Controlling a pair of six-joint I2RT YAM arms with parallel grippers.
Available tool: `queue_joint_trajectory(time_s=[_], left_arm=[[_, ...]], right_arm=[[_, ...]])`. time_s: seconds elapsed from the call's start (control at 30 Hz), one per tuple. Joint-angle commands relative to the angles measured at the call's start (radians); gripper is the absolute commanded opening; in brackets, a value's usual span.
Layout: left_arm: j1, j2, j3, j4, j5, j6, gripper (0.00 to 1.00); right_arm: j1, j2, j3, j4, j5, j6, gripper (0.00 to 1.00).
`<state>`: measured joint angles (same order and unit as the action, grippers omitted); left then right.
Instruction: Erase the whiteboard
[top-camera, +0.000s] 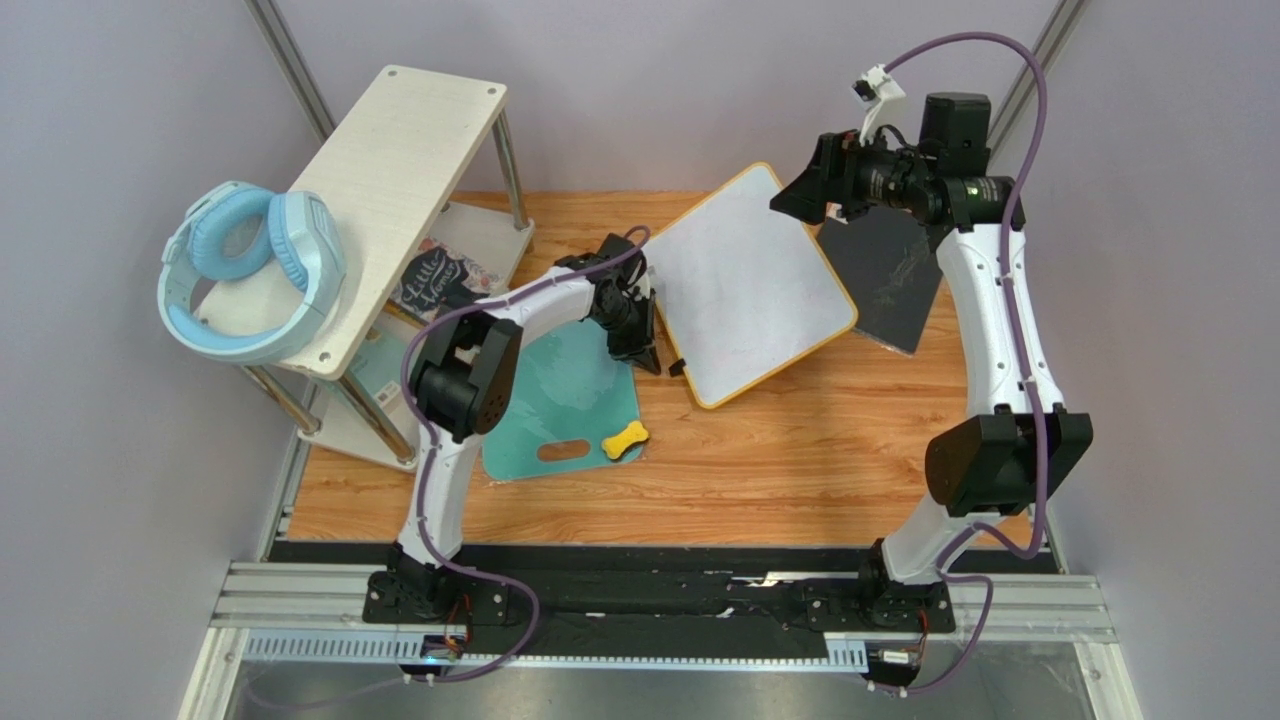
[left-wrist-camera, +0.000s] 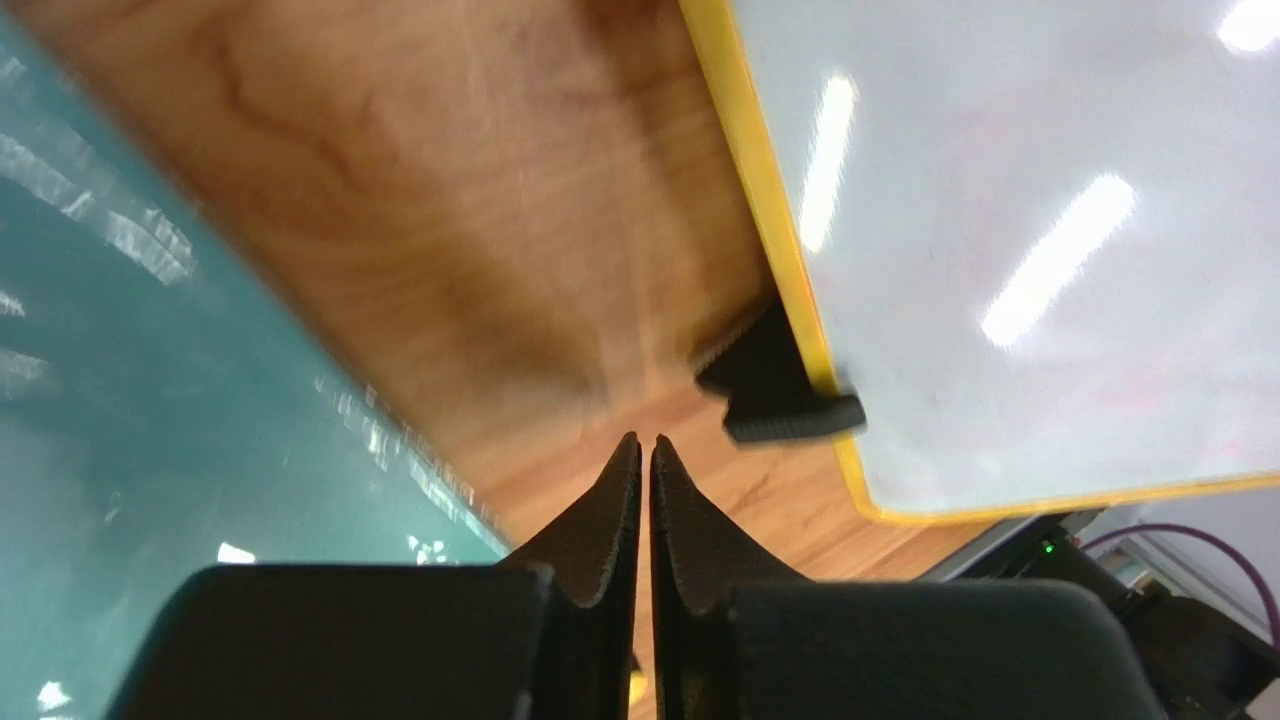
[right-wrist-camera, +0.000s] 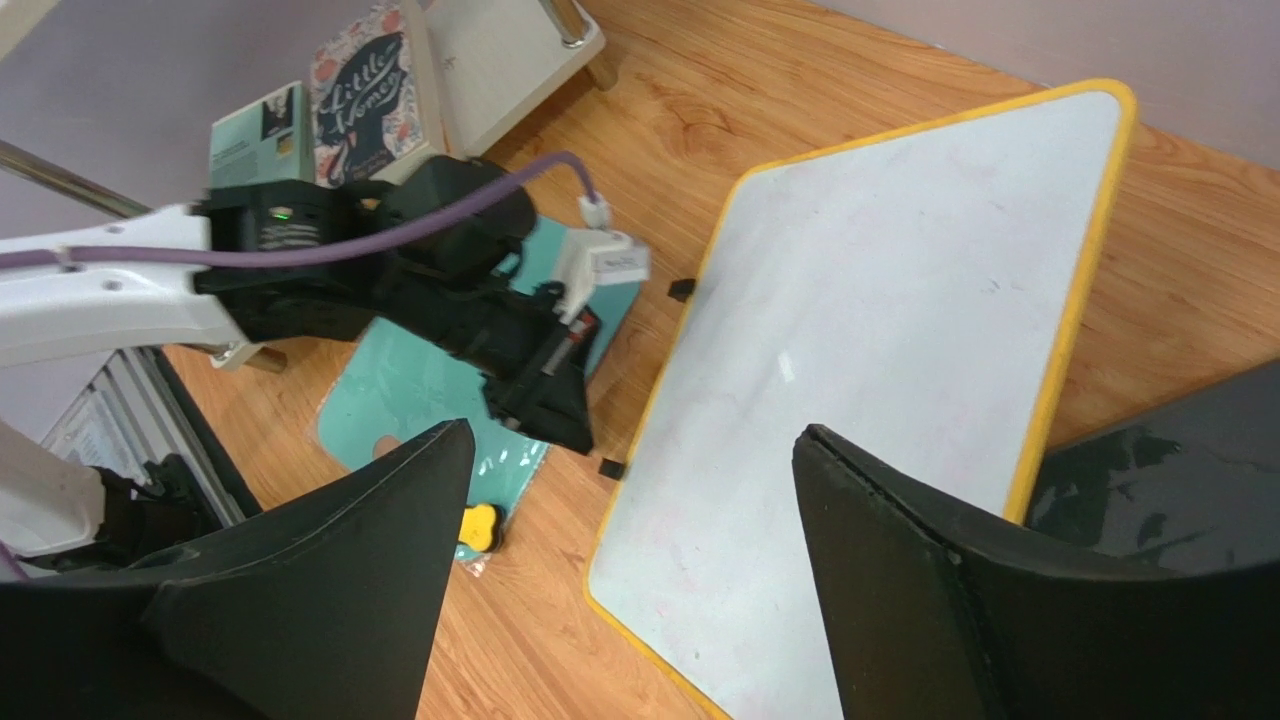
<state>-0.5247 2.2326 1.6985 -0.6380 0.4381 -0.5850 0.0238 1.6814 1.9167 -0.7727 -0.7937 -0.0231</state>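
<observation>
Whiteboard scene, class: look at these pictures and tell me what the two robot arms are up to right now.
The whiteboard lies on the wooden table and looks blank, no writing visible. The left gripper, shut and empty, sits low over the wood between the board's left edge and the teal cutting board. The right gripper hangs open and empty above the board's far end, near the dark grey panel.

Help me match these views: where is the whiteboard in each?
Top external: whiteboard at centre.
Left wrist: whiteboard fills upper right.
Right wrist: whiteboard centre to right.
Shared landmark: teal cutting board, left of it in all three.
</observation>
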Motion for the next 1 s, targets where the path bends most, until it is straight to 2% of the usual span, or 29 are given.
queue_joint_trajectory(time_s=[0.0, 0.03, 0.1, 0.2, 0.37, 0.4, 0.53, 0.7, 0.83, 0.97], left_arm=[[0.009, -0.233, -0.04, -0.017, -0.073, 0.097, 0.19], [0.011, -0.26, -0.045, -0.022, -0.072, 0.108, 0.39], [0.012, -0.33, -0.051, -0.037, -0.076, 0.134, 0.54], [0.014, -0.408, -0.06, -0.052, -0.062, 0.16, 0.61], [0.015, -0.497, -0.054, -0.069, -0.052, 0.18, 0.65], [0.015, -0.511, -0.056, -0.066, -0.053, 0.182, 0.99], [0.014, -0.574, -0.072, -0.049, -0.049, 0.204, 0.99], [0.015, -0.682, -0.166, 0.076, 0.149, 0.229, 0.99], [0.015, -0.737, -0.183, 0.069, 0.102, 0.209, 0.99], [0.015, -0.807, -0.235, 0.096, 0.143, 0.249, 0.99]], right_arm=[[-0.059, -0.061, -0.031, 0.033, 0.042, 0.011, 0.84], [-0.067, -0.066, -0.042, 0.032, 0.051, 0.015, 0.85], [-0.091, -0.077, -0.073, 0.032, 0.063, 0.017, 0.88], [-0.125, -0.101, -0.107, 0.024, 0.07, 0.017, 0.91], [-0.148, -0.156, -0.156, 0.026, 0.131, 0.017, 0.98], [-0.15, -0.17, -0.157, 0.026, 0.134, 0.017, 0.98], [-0.15, -0.201, -0.162, 0.024, 0.137, 0.017, 0.99], [-0.15, -0.235, -0.183, 0.003, 0.131, 0.038, 1.0], [-0.15, -0.264, -0.214, -0.034, 0.155, 0.026, 1.0], [-0.15, -0.311, -0.248, -0.076, 0.183, -0.043, 1.0]])
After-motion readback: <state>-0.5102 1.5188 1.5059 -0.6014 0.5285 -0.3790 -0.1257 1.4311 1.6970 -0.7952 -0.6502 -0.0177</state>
